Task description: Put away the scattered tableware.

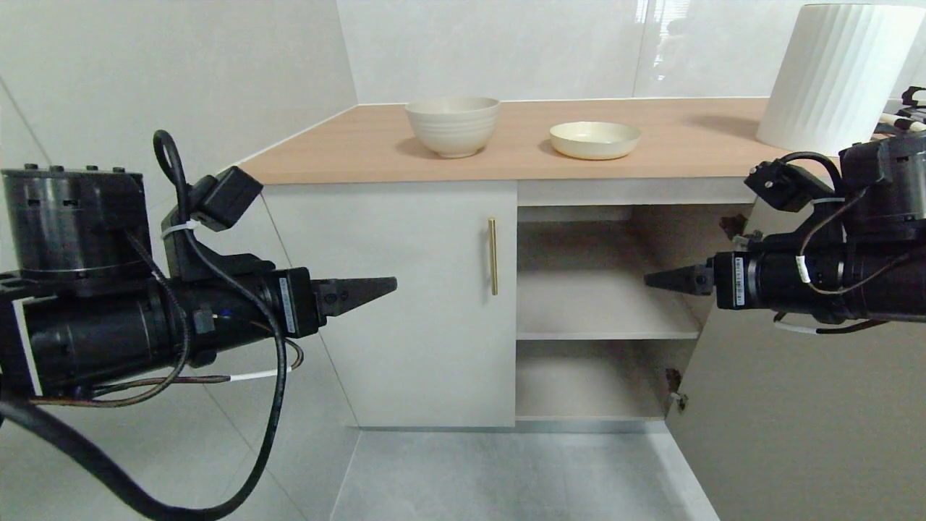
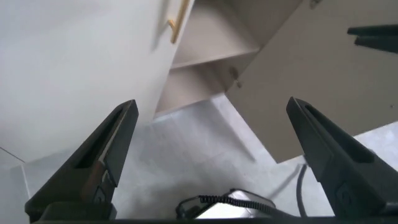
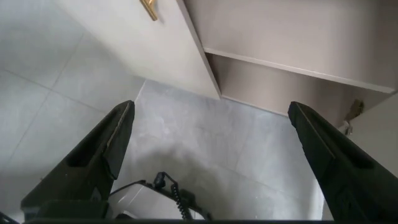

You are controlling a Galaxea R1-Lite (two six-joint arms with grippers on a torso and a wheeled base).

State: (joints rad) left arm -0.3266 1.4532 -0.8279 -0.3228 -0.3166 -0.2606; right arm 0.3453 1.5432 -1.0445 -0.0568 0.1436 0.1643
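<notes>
Bowl (image 1: pixel 453 126): inner floor hidden by its own near wall.
White ribbed cylinder (image 1: pixel 832 79): top right corner at the picture's edge; lower right corner hidden behind the right arm (image 1: pixel 825 289).
Small items (image 1: pixel 906 119): beside the cylinder at the right edge, cut off and too small to identify.
Closed door (image 1: pixel 405 304): hides the cabinet's left half.
Open door (image 1: pixel 796 420): cut off at right and bottom edges; upper part behind the right arm.
Upper shelf (image 1: pixel 593 304): right end covered by the right gripper (image 1: pixel 651 280).
Right gripper, left wrist view: jaws' tips enter at the edge; rest cut off.
</notes>
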